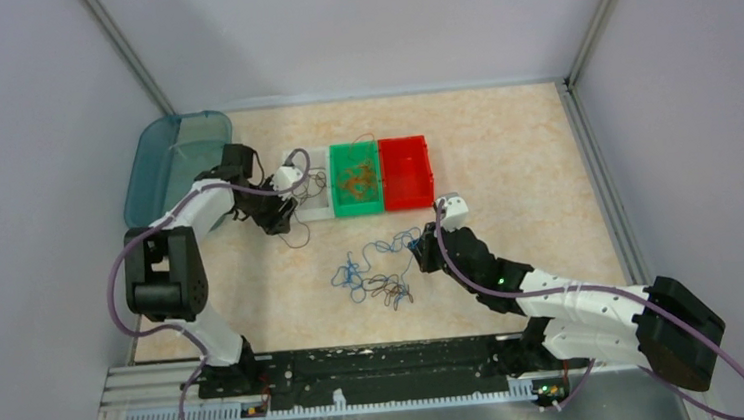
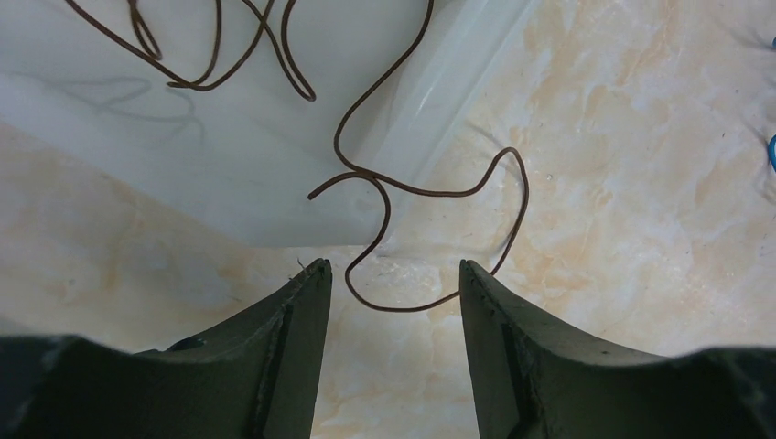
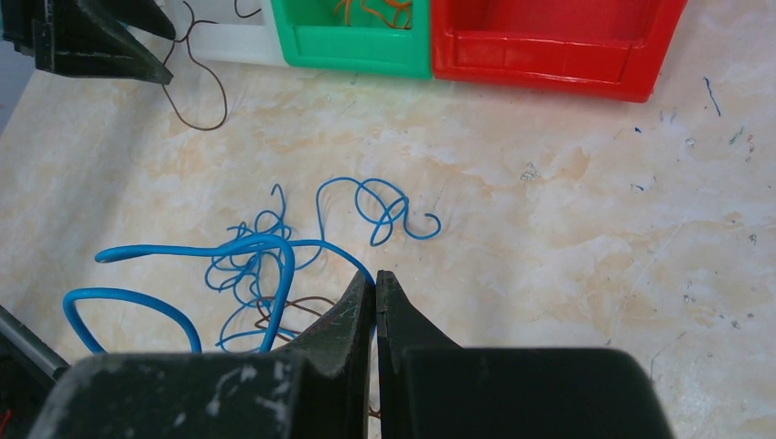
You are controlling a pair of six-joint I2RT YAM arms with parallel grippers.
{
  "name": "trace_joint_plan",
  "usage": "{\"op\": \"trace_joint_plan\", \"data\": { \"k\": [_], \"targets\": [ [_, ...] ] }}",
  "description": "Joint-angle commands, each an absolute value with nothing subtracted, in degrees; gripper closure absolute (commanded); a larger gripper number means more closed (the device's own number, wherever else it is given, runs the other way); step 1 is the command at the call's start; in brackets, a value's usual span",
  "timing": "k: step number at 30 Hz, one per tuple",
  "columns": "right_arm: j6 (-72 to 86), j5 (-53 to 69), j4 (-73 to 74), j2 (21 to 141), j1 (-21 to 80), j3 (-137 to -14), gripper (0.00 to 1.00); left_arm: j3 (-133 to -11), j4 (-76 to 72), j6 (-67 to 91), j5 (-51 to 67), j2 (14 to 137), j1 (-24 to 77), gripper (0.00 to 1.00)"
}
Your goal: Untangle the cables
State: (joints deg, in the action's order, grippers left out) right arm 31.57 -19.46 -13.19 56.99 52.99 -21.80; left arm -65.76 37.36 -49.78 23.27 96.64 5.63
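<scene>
A clump of blue cables (image 1: 373, 268) lies on the table mid-front, with dark brown cables (image 1: 390, 291) tangled at its near side. My right gripper (image 3: 375, 274) is shut on one blue cable (image 3: 256, 247) at the clump's right edge; in the top view this gripper (image 1: 419, 251) sits raised over the table. My left gripper (image 2: 393, 265) is open and empty just above a loose brown cable (image 2: 430, 190) that trails out of the white bin (image 2: 229, 165) onto the table. Orange cables (image 1: 356, 178) lie in the green bin (image 1: 359, 209).
White, green and red bins (image 1: 409, 204) stand side by side at mid-back. A teal translucent tub (image 1: 169, 161) lies at the back left. In the right wrist view the red bin (image 3: 549, 59) holds nothing visible. Walls enclose the table.
</scene>
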Motion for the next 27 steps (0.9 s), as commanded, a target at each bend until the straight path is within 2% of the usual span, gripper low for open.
{"op": "trace_joint_plan", "data": {
  "k": [1, 7, 9, 10, 12, 20, 22, 25, 27],
  "targets": [
    [30.74, -19.8, -14.03, 55.09, 52.65, -23.99, 1.0, -66.3, 35.97, -46.16, 26.51, 98.86, 4.58, 0.4],
    [30.42, -19.65, -14.35, 54.9, 52.68, -23.92, 1.0, -65.35, 34.02, -47.17, 24.28, 99.94, 3.46, 0.47],
    [30.51, -19.51, -14.62, 55.09, 52.71, -23.9, 1.0, -65.07, 33.84, -47.81, 24.21, 99.56, 3.51, 0.56],
    [30.58, -19.36, -14.71, 55.18, 52.65, -23.91, 1.0, -64.88, 33.72, -48.34, 23.8, 99.18, 3.49, 0.64],
    [30.71, -19.42, -14.85, 55.27, 52.65, -23.9, 1.0, -64.02, 32.81, -49.12, 22.83, 98.7, 3.52, 0.71],
    [31.25, -19.24, -15.11, 54.99, 52.65, -23.27, 1.0, -62.44, 32.2, -49.23, 24.88, 97.83, 3.57, 0.73],
    [31.35, -19.28, -15.16, 54.78, 52.64, -23.07, 1.0, -63.14, 32.1, -49.22, 24.38, 97.71, 3.58, 0.81],
    [31.45, -19.32, -14.86, 54.5, 52.69, -23.02, 1.0, -64.62, 32.38, -51.01, 23.05, 95.91, 3.62, 0.99],
    [31.45, -19.37, -14.93, 54.45, 52.67, -22.99, 1.0, -67.02, 33.62, -52.75, 22.86, 94.23, 3.95, 1.0]
  ]
}}
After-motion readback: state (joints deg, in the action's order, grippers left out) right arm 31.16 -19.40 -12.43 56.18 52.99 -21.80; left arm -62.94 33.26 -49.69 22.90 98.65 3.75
